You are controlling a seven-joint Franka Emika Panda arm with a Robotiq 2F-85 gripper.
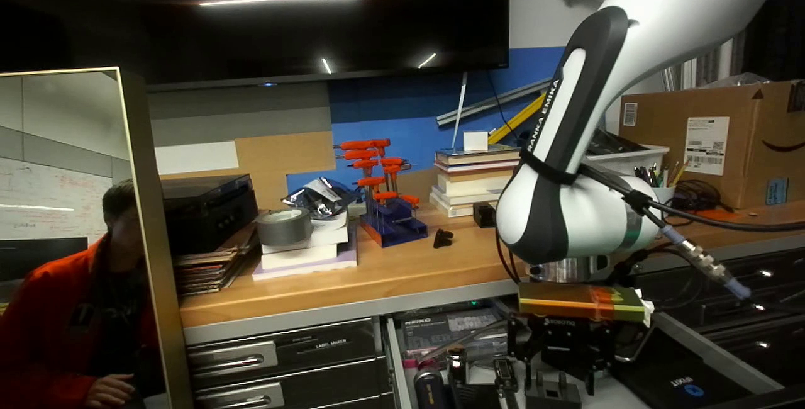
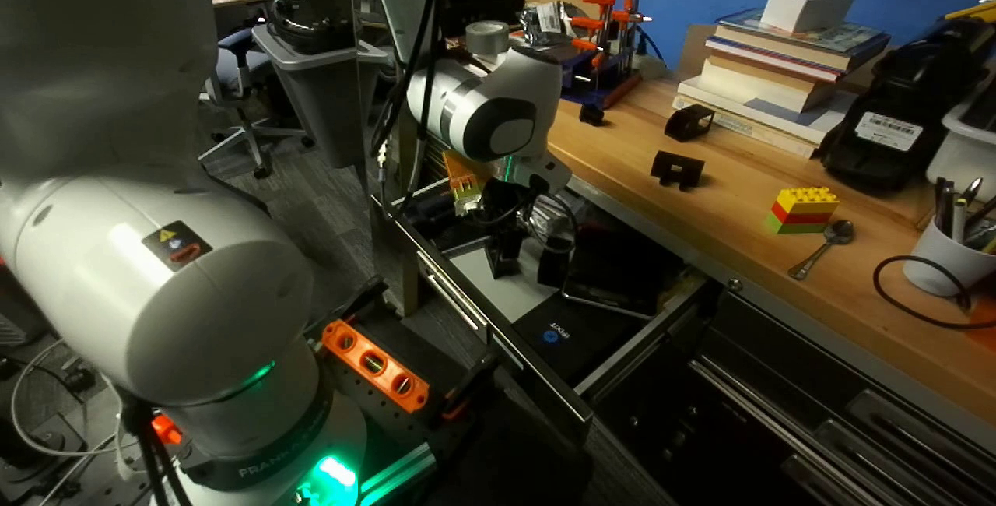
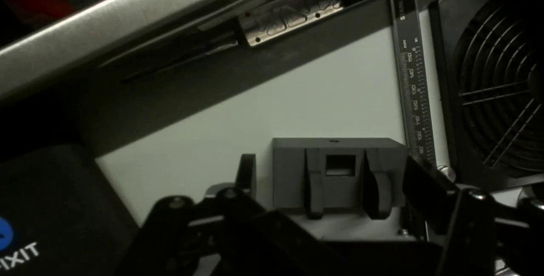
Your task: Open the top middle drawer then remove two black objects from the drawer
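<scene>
Hovering with gripper (image 3: 329, 174) over pulled-out top middle drawer (image 2: 638, 346); holding jaws spread, framing black block (image 3: 340, 189) on white sheet (image 3: 331, 97) in wrist view; including caliper (image 3: 414, 97) just beside block, fan (image 3: 495, 93) beyond caliper, dark case (image 3: 63, 199) at left

A glossy black screen (image 1: 251, 34) hangs above the long wooden worktop (image 1: 396, 267).

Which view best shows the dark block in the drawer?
Wrist view: the block is close, both prongs showing. In an exterior view it is small, low in frame; in an exterior view I can't tell it from the gripper.
</scene>
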